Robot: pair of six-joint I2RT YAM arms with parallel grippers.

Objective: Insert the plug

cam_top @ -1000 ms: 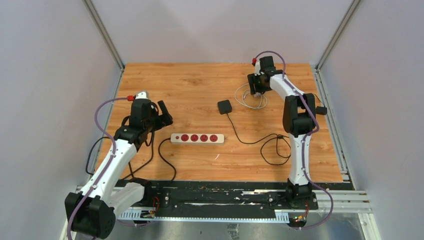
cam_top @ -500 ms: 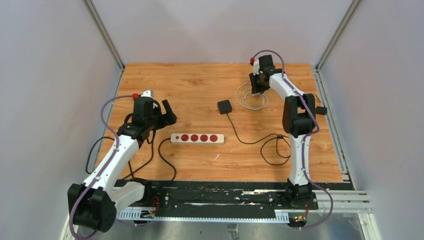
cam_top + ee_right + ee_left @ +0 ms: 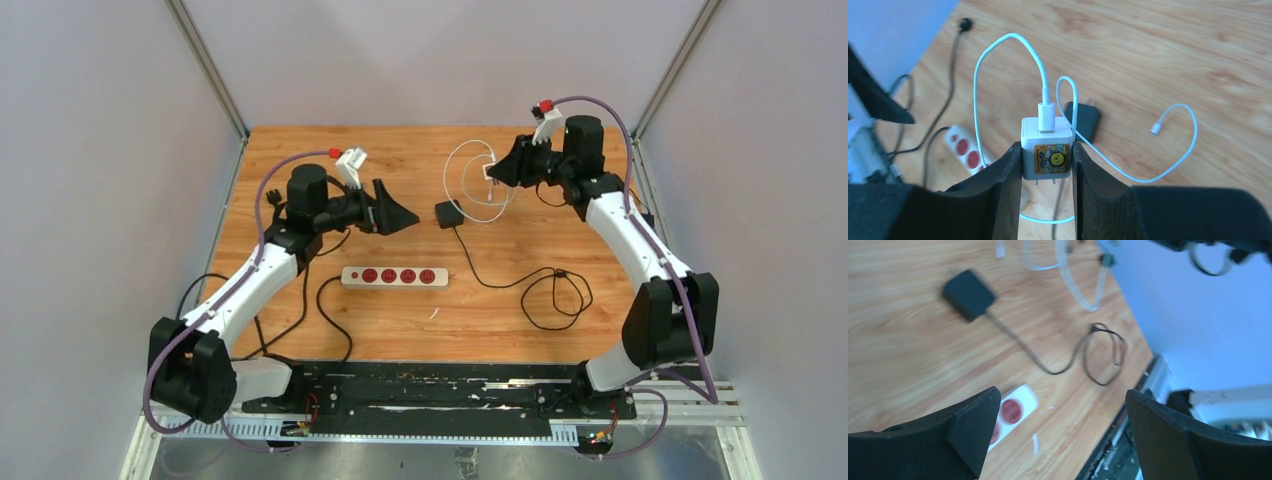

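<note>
My right gripper (image 3: 1047,159) is shut on a white charger plug (image 3: 1046,148) with a yellow cartoon sticker, its two prongs pointing back between the fingers. Its white cable (image 3: 998,55) hangs in loops. In the top view the right gripper (image 3: 503,166) holds the plug (image 3: 490,171) in the air above the far middle of the table. The white power strip (image 3: 394,276) with red sockets lies mid-table; it also shows in the left wrist view (image 3: 1010,411) and the right wrist view (image 3: 965,146). My left gripper (image 3: 400,216) is open and empty, raised above the table behind the strip, on its far side.
A black adapter (image 3: 449,213) lies on the wood between the two grippers, with its thin black cord (image 3: 545,290) looping to the right. The strip's black cable (image 3: 325,310) runs toward the near edge. Grey walls enclose the table (image 3: 400,160) on three sides.
My right arm has lifted the white plug off the table and swung it left and up, cable trailing. My left arm has risen and turned right, its gripper now pointing toward the table's middle.
</note>
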